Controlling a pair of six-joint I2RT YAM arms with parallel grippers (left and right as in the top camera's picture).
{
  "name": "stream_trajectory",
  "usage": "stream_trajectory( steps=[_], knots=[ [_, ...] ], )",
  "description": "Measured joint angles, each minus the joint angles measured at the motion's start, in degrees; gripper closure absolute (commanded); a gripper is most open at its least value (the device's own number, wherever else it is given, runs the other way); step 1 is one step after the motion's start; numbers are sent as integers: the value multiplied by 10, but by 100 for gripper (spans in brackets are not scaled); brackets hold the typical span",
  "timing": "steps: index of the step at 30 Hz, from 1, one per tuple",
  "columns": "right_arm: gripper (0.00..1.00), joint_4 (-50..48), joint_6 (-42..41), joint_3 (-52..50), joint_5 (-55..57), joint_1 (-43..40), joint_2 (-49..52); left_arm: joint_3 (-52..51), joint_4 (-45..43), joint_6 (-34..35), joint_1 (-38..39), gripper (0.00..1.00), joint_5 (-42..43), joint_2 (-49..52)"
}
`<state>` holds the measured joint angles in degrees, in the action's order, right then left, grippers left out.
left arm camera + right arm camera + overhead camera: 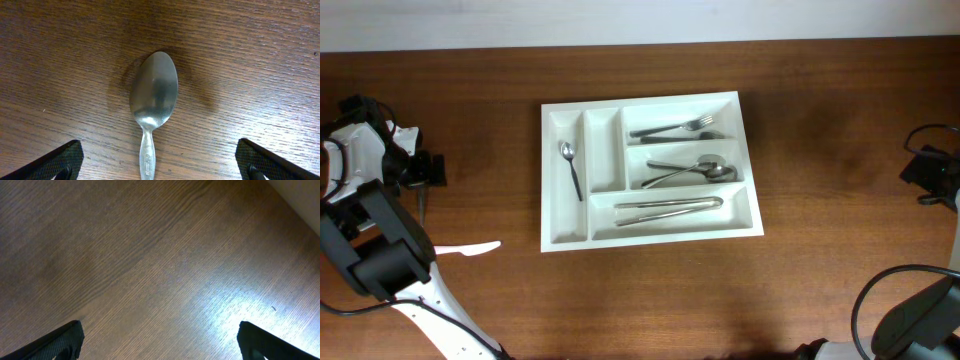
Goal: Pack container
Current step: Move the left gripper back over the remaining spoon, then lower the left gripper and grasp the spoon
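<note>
The container (pixel 552 180), a white cutlery tray, sits at the table's centre. It holds a teaspoon (pixel 570 166) in a narrow upright compartment, forks (pixel 672 128) in the top long one, spoons (pixel 695 171) in the middle one and long steel pieces (pixel 668 208) in the bottom one. My left gripper (pixel 420 172) is at the far left, open. In the left wrist view its fingers (pixel 159 152) straddle a metal spoon (pixel 154 92) lying on the wood, without touching it. My right gripper (pixel 917 170) is at the far right, open and empty over bare wood (pixel 160 330).
A white plastic knife (pixel 470 248) lies on the table at the lower left, near the left arm's base. The second narrow upright compartment (pixel 604 150) of the tray holds nothing. Cables loop at the lower right corner (pixel 880 290).
</note>
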<state>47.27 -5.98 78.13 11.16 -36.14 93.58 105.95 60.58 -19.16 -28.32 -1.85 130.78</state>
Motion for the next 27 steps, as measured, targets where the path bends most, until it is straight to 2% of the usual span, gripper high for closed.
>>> stream_trajectory(
  steps=[22,25,26,27],
  knots=[
    [1,0,0,0,0,0,0,0,-2,-2,0,1,13,26],
    [1,0,0,0,0,0,0,0,-2,-2,0,8,13,26],
    [1,0,0,0,0,0,0,0,-2,-2,0,21,13,26],
    [1,0,0,0,0,0,0,0,-2,-2,0,29,13,26]
  ],
)
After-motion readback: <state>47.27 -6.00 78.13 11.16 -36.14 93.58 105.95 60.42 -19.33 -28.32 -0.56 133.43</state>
